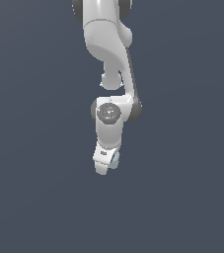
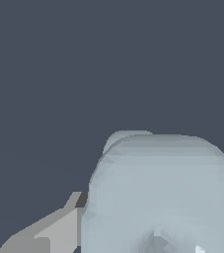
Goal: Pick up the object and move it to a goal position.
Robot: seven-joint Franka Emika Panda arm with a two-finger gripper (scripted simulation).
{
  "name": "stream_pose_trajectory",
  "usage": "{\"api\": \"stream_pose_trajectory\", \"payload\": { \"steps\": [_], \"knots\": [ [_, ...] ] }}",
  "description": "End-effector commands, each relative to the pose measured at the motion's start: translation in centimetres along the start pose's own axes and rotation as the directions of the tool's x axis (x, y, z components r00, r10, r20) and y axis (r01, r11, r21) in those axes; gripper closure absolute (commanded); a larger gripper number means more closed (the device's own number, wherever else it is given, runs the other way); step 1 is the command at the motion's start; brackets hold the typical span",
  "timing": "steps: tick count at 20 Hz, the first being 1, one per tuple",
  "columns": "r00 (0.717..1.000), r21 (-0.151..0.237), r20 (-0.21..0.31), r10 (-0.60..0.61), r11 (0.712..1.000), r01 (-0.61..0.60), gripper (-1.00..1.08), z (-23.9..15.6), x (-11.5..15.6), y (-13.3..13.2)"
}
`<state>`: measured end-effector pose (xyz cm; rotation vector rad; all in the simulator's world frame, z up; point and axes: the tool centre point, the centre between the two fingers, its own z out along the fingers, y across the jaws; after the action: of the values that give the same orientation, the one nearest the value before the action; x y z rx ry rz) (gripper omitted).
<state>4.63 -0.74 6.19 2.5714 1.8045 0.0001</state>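
Observation:
The object (image 1: 115, 160) is a small pale blue-grey spool-like piece. In the exterior view only a sliver of it shows beside the lower end of the white gripper (image 1: 104, 168), which points down under the arm. In the wrist view the object (image 2: 158, 192) fills much of the picture, very close to the camera, with a round flange and a smaller rounded part behind it. One grey finger (image 2: 49, 230) lies against its side, its dark pad touching it. The other finger is hidden behind the object. The gripper looks shut on the object.
A plain dark blue-grey surface (image 1: 182, 197) lies all around, with no other objects or edges in view. The white arm (image 1: 108, 44) comes down from the top middle of the exterior view. No goal marker shows.

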Motion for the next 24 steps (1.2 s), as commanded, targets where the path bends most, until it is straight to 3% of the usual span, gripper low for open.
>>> {"api": "stream_pose_trajectory", "payload": {
  "steps": [1, 12, 24],
  "knots": [
    [1.0, 0.0, 0.0, 0.0, 1.0, 0.0, 1.08, 0.0, 0.0, 0.0],
    [1.0, 0.0, 0.001, 0.0, 1.0, 0.0, 1.08, -4.6, 0.1, -0.3],
    [1.0, 0.0, 0.0, -0.002, 1.0, 0.002, 1.08, -17.7, 0.5, -1.1]
  ]
}}
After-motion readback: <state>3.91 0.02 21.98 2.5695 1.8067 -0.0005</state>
